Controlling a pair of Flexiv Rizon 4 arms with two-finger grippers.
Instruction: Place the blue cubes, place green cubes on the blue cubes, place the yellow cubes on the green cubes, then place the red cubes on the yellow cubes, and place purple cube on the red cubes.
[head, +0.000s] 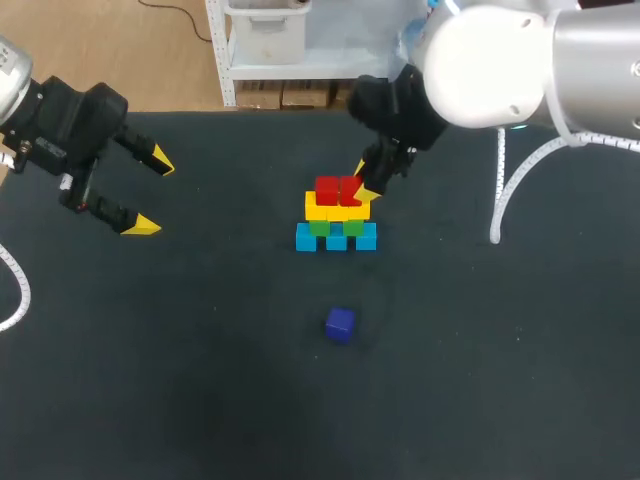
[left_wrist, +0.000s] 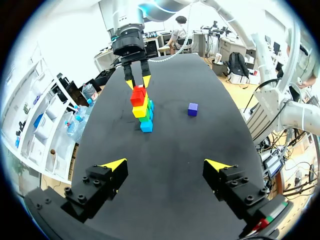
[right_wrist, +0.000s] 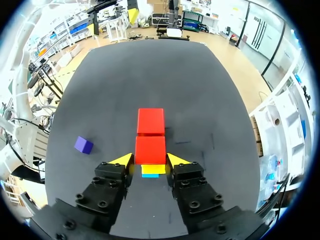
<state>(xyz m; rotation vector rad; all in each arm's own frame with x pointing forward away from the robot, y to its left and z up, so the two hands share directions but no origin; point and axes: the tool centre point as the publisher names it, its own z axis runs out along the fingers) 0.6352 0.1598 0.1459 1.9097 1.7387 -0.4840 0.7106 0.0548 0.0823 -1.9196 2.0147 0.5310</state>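
The cubes stand as a small wall at the middle of the head view, on the dark bench (head: 200, 400). Its long axis runs left to right across the frame. The blue cubes (head: 336, 238) form the bottom row and the widest one. The green cubes (head: 336, 227) sit on them, the yellow cubes (head: 335, 210) on the green, and two red ones make the top row.

The right arm comes in from the upper right of the head view. Its right pincer (head: 362, 182) is at the right-hand end of the top row. In the right wrist view the right pincer (right_wrist: 150, 160) has a yellow tip pressed against each side of the red cube (right_wrist: 150, 149), so it is clamped on it. The second red cube (right_wrist: 150, 121) lies just ahead, touching the first, so the red row points straight away from the pincer. A little yellow and blue shows under the held cube.

The purple cube (head: 340, 324) sits alone on the bench below the wall in the head view, well apart from it and turned slightly off square.

The left pincer (head: 150, 193) hangs at the upper left of the head view, with its fingers spread wide and nothing between them. Its own wrist view shows the stack (left_wrist: 141, 107) far ahead of it.
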